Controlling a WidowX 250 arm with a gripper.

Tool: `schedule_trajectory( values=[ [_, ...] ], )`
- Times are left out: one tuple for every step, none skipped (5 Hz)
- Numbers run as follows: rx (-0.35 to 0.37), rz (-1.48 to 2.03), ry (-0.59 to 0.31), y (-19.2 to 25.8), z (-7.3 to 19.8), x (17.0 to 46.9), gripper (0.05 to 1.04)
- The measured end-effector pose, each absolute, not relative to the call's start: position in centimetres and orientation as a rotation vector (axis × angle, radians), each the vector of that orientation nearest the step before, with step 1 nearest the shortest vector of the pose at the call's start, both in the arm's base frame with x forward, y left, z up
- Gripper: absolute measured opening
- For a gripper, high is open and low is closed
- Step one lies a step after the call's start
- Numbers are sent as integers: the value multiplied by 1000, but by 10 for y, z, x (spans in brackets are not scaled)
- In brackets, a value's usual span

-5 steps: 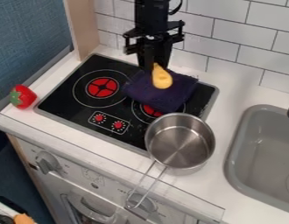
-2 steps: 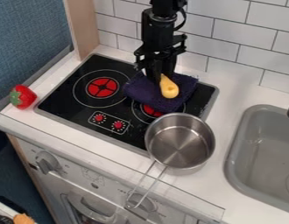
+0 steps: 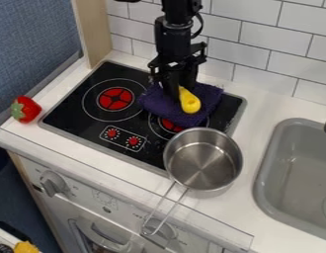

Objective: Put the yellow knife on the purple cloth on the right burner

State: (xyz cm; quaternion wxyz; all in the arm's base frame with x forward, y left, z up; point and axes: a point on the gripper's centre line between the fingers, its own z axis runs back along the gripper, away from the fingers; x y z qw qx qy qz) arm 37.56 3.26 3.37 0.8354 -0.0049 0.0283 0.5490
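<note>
Knife [image 3: 190, 103] is held clenched in the tool [image 3: 180, 93], at the cloth [image 3: 157, 102] – contact between knife and cloth cannot be confirmed. Burner [image 3: 170, 126] is partly covered by the cloth; pot [image 3: 204, 160] is noted near the cloth – strawberry [image 3: 25, 109] beside stove [image 3: 72, 116]

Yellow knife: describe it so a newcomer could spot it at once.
Find the black stove, then the dark purple cloth partly covering its right burner. At the cloth, between the jaws of the black gripper, is the yellow knife, its rounded end showing. Its bright yellow sets it apart from the purple cloth and silver pot.
</note>
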Motion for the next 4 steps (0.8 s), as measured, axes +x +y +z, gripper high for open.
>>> schedule_trajectory(
  values=[
    [-4,1194,46,35,34,376,948],
    [15,1181,12,36,44,375,1006],
    [21,1121,-20,30,58,370,1001],
    [54,972,-7,31,72,365,1001]
  ],
)
